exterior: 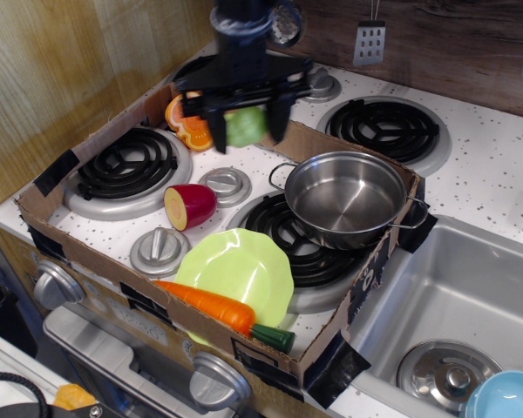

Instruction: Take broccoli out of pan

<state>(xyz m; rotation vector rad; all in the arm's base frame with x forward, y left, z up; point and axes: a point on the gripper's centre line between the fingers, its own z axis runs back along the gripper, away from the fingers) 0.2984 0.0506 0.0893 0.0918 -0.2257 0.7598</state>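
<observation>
The arm comes down from the top edge of the picture, nearly vertical, and its claw hangs above the white stove top between the two back burners, to the left of the pan. The broccoli sits between the two dark fingers of the claw, lifted in the air, with one finger on its left side and one on its right side. The fingers are closed against the broccoli and grip it; they touch nothing else. The broccoli is outside the pan and well apart from it, just right of the orange slice. The pan stands on the front right burner inside the cardboard tray, and its inside shows only bare steel. The lime-green plate lies in front of the pan, to its left.
</observation>
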